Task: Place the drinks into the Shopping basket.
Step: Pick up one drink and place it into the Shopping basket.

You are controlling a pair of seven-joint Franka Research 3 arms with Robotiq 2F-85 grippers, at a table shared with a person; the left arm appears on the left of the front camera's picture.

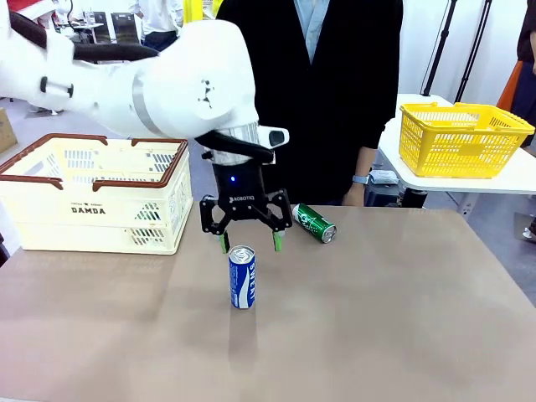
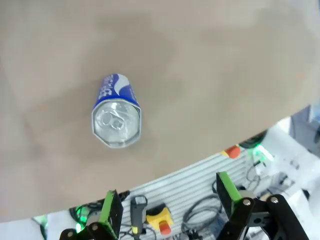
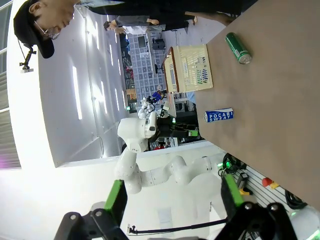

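The left gripper (image 1: 249, 244) hangs just above the upright slim blue-and-white aluminium can (image 1: 242, 277), its fingers spread wide and empty, I judge so that they can come down around it. The green aluminium can (image 1: 314, 223) lies on its side on the brown table (image 1: 402, 318), at 1 o'clock from the blue one. The cream slotted plastic Shopping basket (image 1: 92, 205) waits at 10 o'clock. The right gripper (image 3: 174, 197) is also spread and holds nothing
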